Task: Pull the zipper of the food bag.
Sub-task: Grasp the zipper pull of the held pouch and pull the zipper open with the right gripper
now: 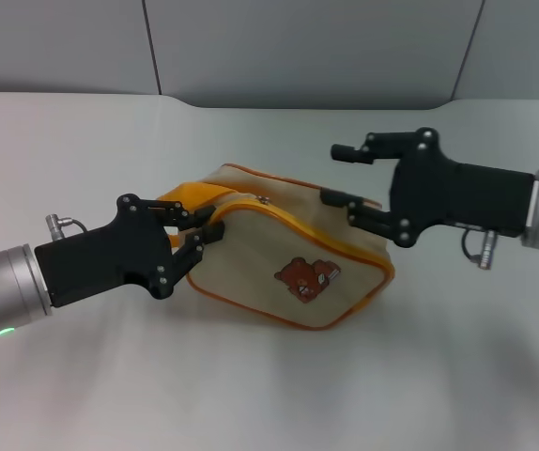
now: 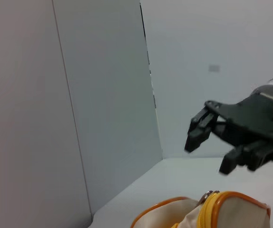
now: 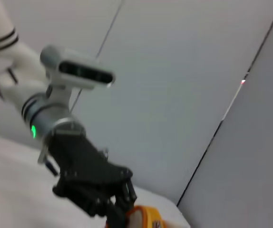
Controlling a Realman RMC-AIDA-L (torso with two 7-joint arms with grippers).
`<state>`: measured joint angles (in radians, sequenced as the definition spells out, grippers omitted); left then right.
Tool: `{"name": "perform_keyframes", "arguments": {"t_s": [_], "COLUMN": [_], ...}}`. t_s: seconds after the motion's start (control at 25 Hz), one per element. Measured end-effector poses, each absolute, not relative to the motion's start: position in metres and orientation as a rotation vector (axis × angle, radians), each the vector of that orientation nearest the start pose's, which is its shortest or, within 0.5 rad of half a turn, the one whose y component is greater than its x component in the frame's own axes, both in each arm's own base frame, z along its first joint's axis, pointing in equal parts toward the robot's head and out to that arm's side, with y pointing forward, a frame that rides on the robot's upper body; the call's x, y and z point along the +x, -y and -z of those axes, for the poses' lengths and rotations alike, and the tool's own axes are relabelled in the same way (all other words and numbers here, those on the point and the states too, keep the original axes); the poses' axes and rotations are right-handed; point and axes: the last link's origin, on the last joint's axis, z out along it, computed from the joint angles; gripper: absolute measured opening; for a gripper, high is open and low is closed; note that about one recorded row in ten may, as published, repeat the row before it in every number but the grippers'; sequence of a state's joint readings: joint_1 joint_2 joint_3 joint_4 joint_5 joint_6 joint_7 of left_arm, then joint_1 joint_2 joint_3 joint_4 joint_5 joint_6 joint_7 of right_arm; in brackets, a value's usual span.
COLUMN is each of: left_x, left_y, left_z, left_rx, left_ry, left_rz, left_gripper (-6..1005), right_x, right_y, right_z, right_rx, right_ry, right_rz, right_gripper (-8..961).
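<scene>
Head view: left gripper (image 1: 197, 233) pinching food bag (image 1: 288, 258) strap end; right gripper (image 1: 343, 175) spread above.

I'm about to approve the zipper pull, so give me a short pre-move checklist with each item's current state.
1. Left gripper anchoring the food bag at its strap end: ok, jaws closed on that end.
2. Right gripper at the bag's other end: ok, beside the top edge there.
3. Right jaws closed on a pull tab: not ok, they stand open, one above the bag, one against its end.
4. Pull tab located: ok, a silver tab shows on the zipper near the top.
5. Zipper run unobstructed: cannot tell, the far end is hidden by the right gripper.
6. Bag resting on the table: ok.
</scene>
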<state>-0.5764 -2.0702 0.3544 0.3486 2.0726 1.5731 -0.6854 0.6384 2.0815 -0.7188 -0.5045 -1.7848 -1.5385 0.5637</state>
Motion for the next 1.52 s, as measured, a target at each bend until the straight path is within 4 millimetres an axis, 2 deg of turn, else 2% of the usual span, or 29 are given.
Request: {"name": "perform_keyframes", "arguments": {"t_s": [0.4, 0.84, 1.44, 1.52], "left_x": [-0.268, -0.263, -0.266, -0.266], "left_y": [-0.318, -0.321, -0.321, -0.32], "left_z": [0.023, 0.023, 0.018, 0.018], "left_rx": [-2.551, -2.554, -2.529, -2.529], "left_ry": [0.064, 0.03, 0.04, 0.041], "left_rz": [0.831, 0.836, 0.839, 0.843], "left_gripper": [129, 130, 122, 122], "right_x": [0.201, 0.189, 0.188, 0.189], "right_y": [-0.365, -0.365, -0.357, -0.356], "right_z": [0.033, 0.046, 0.054, 0.056], "right_rx": [-2.528, -2.574, -2.589, -2.599], "right_ry": [0.631, 0.714, 0.7, 0.695], "right_rz": [-0.637, -0.621, -0.663, -0.663], "right_gripper": [424, 420, 415, 346]}}
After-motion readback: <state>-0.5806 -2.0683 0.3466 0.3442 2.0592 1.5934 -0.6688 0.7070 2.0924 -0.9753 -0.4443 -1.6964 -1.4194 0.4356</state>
